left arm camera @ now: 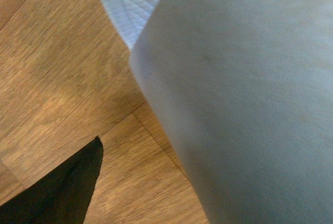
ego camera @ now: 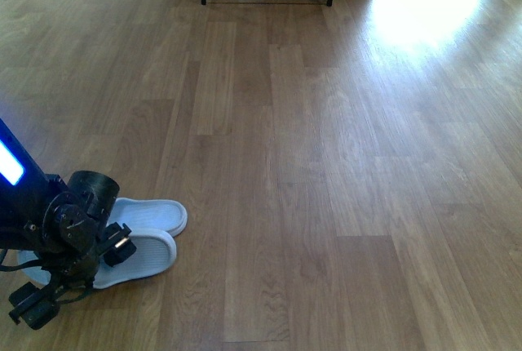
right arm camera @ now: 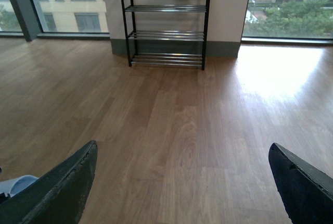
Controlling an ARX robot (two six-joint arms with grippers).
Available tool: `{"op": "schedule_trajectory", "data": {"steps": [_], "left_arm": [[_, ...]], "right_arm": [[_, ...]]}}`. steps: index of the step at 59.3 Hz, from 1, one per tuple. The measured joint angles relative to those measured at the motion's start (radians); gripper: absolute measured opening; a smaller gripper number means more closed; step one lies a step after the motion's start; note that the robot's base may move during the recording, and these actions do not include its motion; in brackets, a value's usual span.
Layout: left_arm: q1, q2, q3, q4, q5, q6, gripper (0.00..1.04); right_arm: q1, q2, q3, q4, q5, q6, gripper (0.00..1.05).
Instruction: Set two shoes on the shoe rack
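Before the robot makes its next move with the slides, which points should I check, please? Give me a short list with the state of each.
1. Left hand above the near slide: ok.
2. Left hand closed on that slide: cannot tell; its wrist view shows only one finger beside the strap.
3. Far slide beside the near one: ok.
4. Right hand free: ok, open, holding nothing.
5. Shoe rack lower shelves free: ok, bare bars.
6. Floor toward the rack: ok, nothing seen on it.
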State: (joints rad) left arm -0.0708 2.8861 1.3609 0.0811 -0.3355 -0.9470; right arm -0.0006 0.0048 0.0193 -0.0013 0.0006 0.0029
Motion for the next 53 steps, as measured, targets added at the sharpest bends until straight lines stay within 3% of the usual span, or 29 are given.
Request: {"op": "schedule_trajectory", "data": {"steps": [35,53], "left_arm": [[0.006,0.02,0.018,-0.036,-0.109,0.087,0.05],[-0.001,-0.101,-0.108,0.007,-0.194,0.22,0.02]], "right_arm": [[0.0,0.0,0.0,0.0,0.0,0.0,0.95],[0.0,0.0,0.0,0.0,0.0,0.0,0.95]]}}
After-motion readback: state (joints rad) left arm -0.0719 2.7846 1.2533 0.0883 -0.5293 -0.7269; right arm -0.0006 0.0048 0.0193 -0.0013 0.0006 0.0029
